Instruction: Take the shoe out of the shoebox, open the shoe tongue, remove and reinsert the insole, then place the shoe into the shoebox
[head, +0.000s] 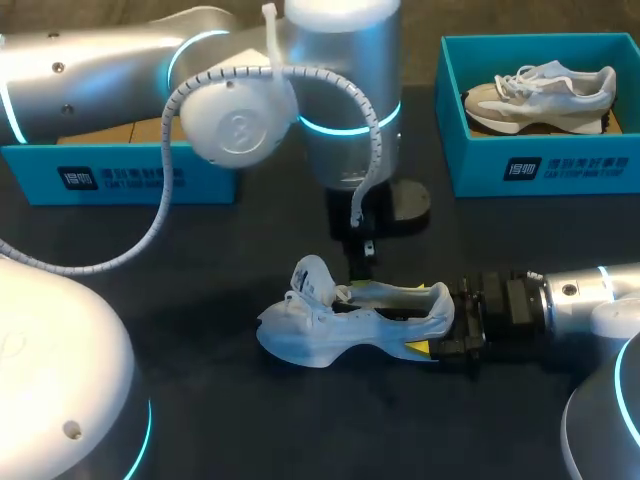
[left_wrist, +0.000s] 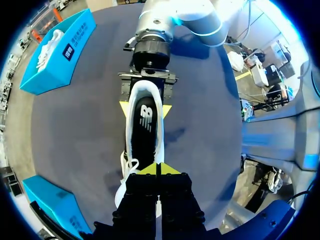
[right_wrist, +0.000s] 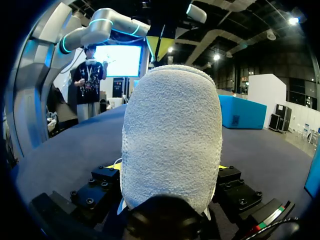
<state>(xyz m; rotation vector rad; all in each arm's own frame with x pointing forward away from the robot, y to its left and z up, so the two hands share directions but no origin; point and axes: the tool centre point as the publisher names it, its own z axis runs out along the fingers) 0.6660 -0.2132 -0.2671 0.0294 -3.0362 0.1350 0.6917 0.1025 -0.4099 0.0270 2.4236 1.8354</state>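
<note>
A white shoe (head: 345, 322) lies on its sole on the dark table, toe to the left, its tongue (head: 310, 275) standing up. My right gripper (head: 445, 328) comes in from the right and is shut on the heel. In the right wrist view the heel (right_wrist: 172, 145) fills the space between its fingers. In the left wrist view the black insole (left_wrist: 145, 120) lies inside the shoe, with the right gripper (left_wrist: 145, 107) at the heel. My left gripper (left_wrist: 157, 169) hangs just over the laces, shut, with nothing seen between its tips. In the head view it (head: 362, 250) is above the shoe.
A blue shoebox (head: 480, 160) at the back right holds a second, beige and white shoe (head: 540, 92). Another blue box (head: 120, 172) stands at the back left under my left arm. Bare dark table lies in front of the shoe.
</note>
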